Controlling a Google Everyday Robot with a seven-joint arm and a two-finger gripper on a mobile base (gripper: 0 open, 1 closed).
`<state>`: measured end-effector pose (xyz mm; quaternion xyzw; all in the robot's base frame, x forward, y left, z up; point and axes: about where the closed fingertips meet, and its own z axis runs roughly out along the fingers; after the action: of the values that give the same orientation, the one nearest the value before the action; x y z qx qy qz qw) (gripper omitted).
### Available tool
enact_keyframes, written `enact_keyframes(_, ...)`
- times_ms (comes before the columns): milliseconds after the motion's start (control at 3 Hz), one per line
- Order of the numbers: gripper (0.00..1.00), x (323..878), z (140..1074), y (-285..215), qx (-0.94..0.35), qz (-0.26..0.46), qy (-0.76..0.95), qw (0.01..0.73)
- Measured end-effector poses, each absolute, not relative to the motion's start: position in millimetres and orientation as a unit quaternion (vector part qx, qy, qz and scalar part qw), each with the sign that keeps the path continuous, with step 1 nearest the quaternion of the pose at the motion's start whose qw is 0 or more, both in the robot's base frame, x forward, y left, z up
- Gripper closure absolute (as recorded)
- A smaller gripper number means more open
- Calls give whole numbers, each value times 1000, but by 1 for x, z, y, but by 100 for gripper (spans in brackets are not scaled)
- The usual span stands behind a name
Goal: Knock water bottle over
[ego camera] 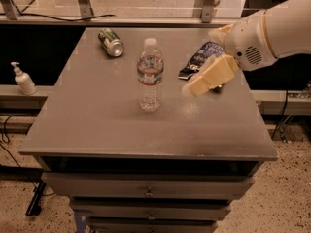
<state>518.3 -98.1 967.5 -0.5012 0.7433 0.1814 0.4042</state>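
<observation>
The water bottle (150, 74) stands upright near the middle of the grey table (97, 120). It is clear ribbed plastic with a white cap and a coloured label band. My gripper (190, 88) comes in from the right on the white arm. Its cream tip hangs well above the table, a short way to the right of the bottle. It does not touch the bottle.
A green soda can (111, 42) lies on its side at the table's back left. A dark snack bag (200, 58) lies at the back right, partly behind my arm. A white pump bottle (23, 79) stands on a ledge left of the table.
</observation>
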Motion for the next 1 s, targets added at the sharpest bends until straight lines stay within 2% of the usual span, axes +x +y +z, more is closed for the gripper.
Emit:
enact_keyframes(333,0,518,957,-79,-493,208,733,420)
enact_keyframes(1000,0,535,935,0,-479,264,704,454)
